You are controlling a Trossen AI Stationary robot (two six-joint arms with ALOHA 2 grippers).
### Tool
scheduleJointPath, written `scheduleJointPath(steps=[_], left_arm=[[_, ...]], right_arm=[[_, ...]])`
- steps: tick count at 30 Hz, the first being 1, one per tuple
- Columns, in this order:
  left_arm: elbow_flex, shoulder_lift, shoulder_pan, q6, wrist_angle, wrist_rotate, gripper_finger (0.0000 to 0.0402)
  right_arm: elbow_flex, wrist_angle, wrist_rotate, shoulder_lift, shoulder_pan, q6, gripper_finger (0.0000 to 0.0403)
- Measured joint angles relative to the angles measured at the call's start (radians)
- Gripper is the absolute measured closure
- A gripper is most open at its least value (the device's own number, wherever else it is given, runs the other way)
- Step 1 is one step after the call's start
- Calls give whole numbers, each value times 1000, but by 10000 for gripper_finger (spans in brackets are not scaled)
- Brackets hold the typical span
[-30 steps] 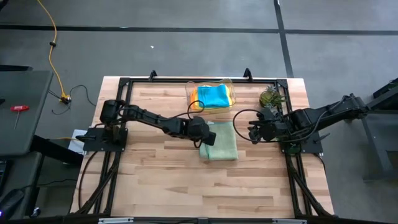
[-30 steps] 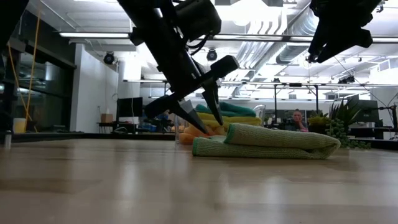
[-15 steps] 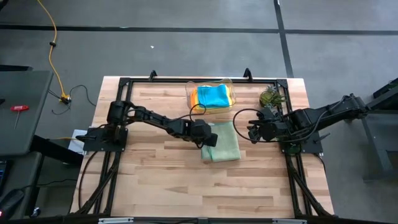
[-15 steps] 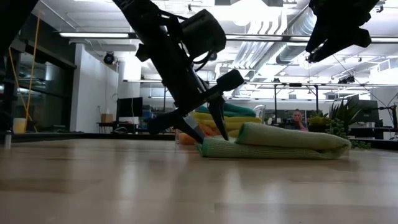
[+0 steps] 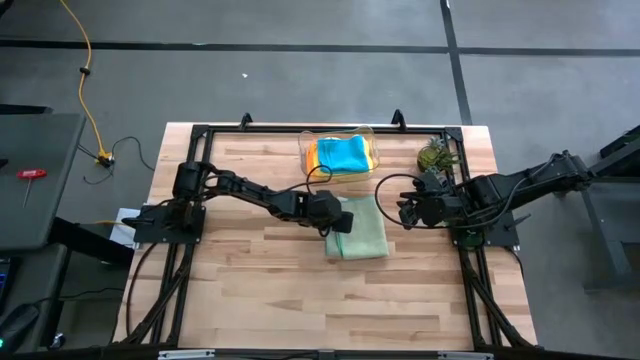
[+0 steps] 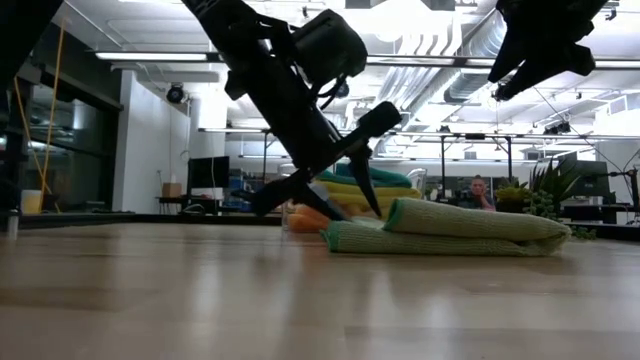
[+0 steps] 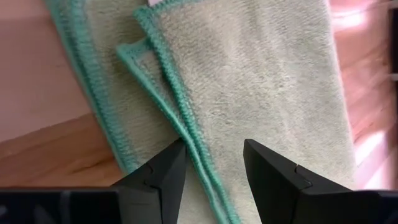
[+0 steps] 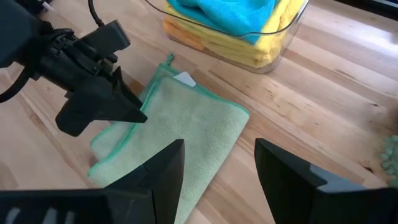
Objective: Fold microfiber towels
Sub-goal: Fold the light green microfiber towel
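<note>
Scene: I watch both arms over the tabletop (image 5: 250,290), the light green towel (image 5: 362,230) lying folded near its middle, taken here as my landmark.
Left tool: my left tool (image 5: 337,224) sits at the towel's left edge, its fingers (image 7: 163,176) parted over the stacked teal-stitched hems. It has hold of nothing that I can see.
Right tool: my right tool (image 5: 404,212) hangs raised just off the towel's right side, fingers apart and empty, waiting.
Towel: from table height the light green towel shows an upper layer lying on a lower one, the lower sticking out a little on the side the left tool works. The left wrist view shows the hems not quite lined up.
Bin: beyond the towel's far edge stands the clear plastic bin (image 5: 303,143), with the teal-blue towel (image 5: 342,153) on top and yellow towels (image 8: 261,46) and an orange towel (image 8: 186,36) beneath. Whether those are neatly folded I cannot tell.
Plant: a small potted plant (image 5: 434,156) stands beyond the towel's far right corner.
Progress: I judge the green towel's folding largely done. What looks left is squaring its edges, perhaps one more fold, then placing it with the others.
</note>
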Motion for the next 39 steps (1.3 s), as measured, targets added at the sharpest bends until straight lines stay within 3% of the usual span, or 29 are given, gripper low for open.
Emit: scheduleJointPath(steps=[14,19,25,29,39], left_arm=[[0,6,4,-15,22,-37,253],[0,6,4,-7,65,-48,295],[0,6,4,41,108,-54,389],[0,6,8,71,120,-39,389],[0,-29,48,177,120,110,398]], right_arm=[[0,13,45,0,0,0,215],[0,15,50,0,0,0,215],[0,15,50,0,0,0,215],[0,15,50,0,0,0,215],[0,15,49,0,0,-1,215]])
